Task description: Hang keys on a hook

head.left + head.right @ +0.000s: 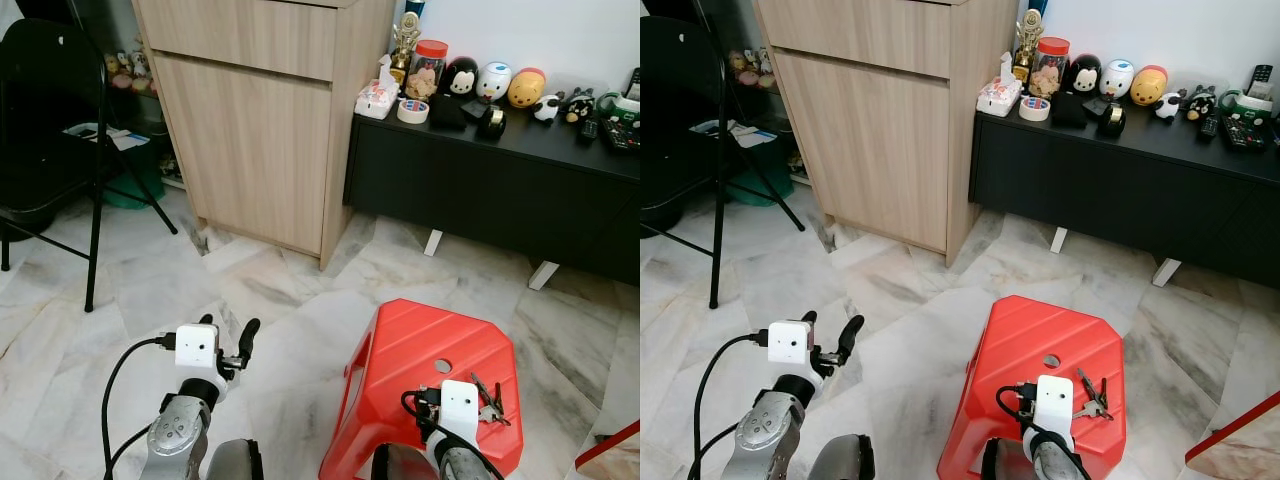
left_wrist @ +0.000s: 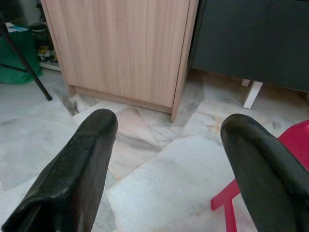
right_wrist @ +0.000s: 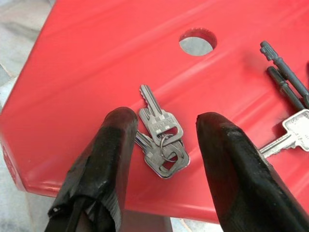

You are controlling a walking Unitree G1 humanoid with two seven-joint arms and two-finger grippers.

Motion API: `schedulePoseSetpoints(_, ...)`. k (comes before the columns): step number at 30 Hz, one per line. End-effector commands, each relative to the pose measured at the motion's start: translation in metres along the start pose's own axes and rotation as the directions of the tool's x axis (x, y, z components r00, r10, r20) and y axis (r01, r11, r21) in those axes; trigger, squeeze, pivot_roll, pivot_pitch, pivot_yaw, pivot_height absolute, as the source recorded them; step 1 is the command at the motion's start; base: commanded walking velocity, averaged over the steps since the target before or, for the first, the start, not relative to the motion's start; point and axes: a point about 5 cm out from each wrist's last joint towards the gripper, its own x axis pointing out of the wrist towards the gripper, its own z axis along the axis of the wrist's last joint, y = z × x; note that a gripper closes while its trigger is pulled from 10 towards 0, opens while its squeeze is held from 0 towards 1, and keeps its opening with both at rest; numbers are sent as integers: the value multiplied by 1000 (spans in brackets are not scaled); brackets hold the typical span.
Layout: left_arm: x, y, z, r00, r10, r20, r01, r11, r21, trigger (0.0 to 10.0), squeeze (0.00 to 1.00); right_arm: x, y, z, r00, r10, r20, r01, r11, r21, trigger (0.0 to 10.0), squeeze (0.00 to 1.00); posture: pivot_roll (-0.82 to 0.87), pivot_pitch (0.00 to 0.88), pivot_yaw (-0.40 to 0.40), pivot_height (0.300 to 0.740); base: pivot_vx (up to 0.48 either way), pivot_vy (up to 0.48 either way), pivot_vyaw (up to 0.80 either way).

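Observation:
A small bunch of silver keys (image 3: 161, 137) on a ring lies flat on the red plastic stool (image 1: 400, 350), near its front edge. My right gripper (image 3: 166, 118) hovers just above this bunch, open, with one black finger on each side of it. A second bunch (image 1: 490, 402) with dark keys and a silver key (image 3: 297, 130) lies to the right, close to the stool's round hole (image 3: 197, 42). My left gripper (image 1: 228, 328) is raised over the marble floor to the left of the stool, open and holding nothing.
A light wooden cabinet (image 1: 260, 120) stands ahead. To its right is a low black sideboard (image 1: 500, 190) carrying figurines, a jar and tape. A black folding chair (image 1: 50, 120) is at the far left. A red-edged object (image 1: 610, 450) sits at the lower right.

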Motion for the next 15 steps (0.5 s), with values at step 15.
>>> schedulePoseSetpoints(15,1,-2,1,1000,-4,5,4,1000,5,10000,0,9,5,2,1000,8,-28,-9,1000,-18,10000,0,74,33,-74,599,0,0,0)
